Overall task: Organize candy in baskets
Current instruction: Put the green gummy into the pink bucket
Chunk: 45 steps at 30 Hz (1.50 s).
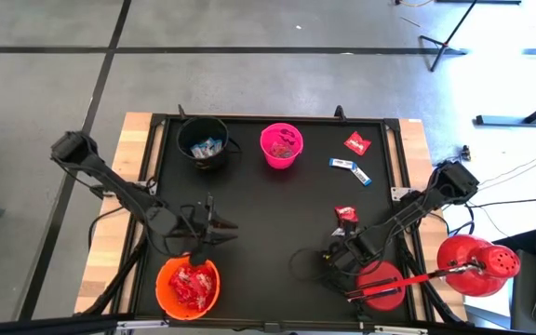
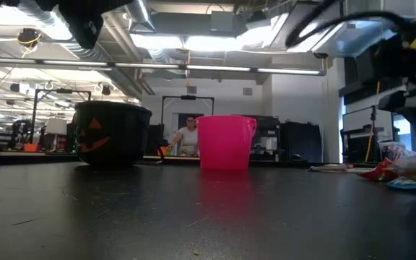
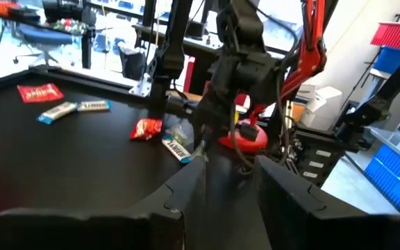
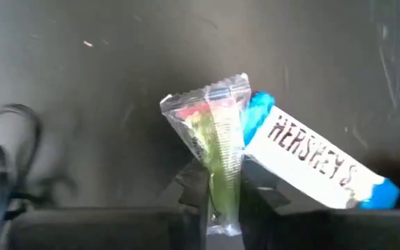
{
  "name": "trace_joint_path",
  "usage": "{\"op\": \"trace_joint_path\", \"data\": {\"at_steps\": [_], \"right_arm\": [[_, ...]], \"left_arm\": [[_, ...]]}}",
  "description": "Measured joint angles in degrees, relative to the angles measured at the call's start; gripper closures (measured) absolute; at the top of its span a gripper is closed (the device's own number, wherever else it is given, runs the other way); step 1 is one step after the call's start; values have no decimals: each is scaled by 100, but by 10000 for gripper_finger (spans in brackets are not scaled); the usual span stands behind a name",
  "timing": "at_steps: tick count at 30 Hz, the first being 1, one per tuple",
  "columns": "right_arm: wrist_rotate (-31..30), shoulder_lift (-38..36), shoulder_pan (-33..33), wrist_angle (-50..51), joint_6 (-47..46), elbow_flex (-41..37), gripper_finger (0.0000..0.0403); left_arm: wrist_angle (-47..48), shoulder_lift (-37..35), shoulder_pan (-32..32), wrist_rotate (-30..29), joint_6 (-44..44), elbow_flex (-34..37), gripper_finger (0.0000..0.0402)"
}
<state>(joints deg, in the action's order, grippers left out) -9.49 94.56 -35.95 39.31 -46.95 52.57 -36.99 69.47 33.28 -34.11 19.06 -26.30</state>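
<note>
My right gripper points down at the mat's near right and is shut on a clear-wrapped green-and-red candy. A blue-and-white bar lies right beside that candy. A red packet lies a little farther back. My left gripper hovers open just behind the orange basket, which holds red packets. The black basket and the pink basket stand at the far edge. A red packet and two blue-and-white bars lie at the far right. My right gripper pinches one end of the clear wrapper between its two fingers, coming from above and pointing steeply down. The rest of the wrapper reaches away from the fingertips, past the bar's blue end. Whether it is off the mat I cannot tell.
A red round object sits on the mat's near right corner, and a large red domed object with holes sits off it, beside my right arm. The middle of the black mat is bare. A person shows in the room beyond the table.
</note>
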Motion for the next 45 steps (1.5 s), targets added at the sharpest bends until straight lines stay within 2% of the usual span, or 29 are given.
{"op": "trace_joint_path", "data": {"at_steps": [5, 11, 16, 19, 22, 29, 39, 42, 45], "right_arm": [[-135, 0, -1, -3, 364, 243, 386], [-487, 0, -1, -11, 748, 534, 387], [-1361, 0, 75, -29, 1115, 727, 383], [-1925, 0, 296, -50, 1279, 835, 383], [-2226, 0, 612, -278, 1624, 929, 382], [-2060, -2, 1570, -699, 3137, 1286, 382], [-1939, -9, 3213, -1466, 4737, 1544, 381], [-1925, -9, 3730, -1514, 4913, 1544, 381], [-1644, -9, 4232, -1527, 4920, 1544, 381]], "left_arm": [[-13, 146, 0, -18, 157, 0, 286], [-14, 149, 0, -121, 183, 0, 286], [-19, 149, 0, -146, 185, 0, 286], [-18, 149, 0, -221, 185, 0, 286], [-18, 149, 0, -273, 185, 0, 286], [-18, 147, 0, -308, 183, 0, 286], [-14, 147, 4, -466, 187, 0, 286], [-11, 147, 4, -465, 189, 0, 286], [1, 147, 2, -470, 189, 0, 286]]}}
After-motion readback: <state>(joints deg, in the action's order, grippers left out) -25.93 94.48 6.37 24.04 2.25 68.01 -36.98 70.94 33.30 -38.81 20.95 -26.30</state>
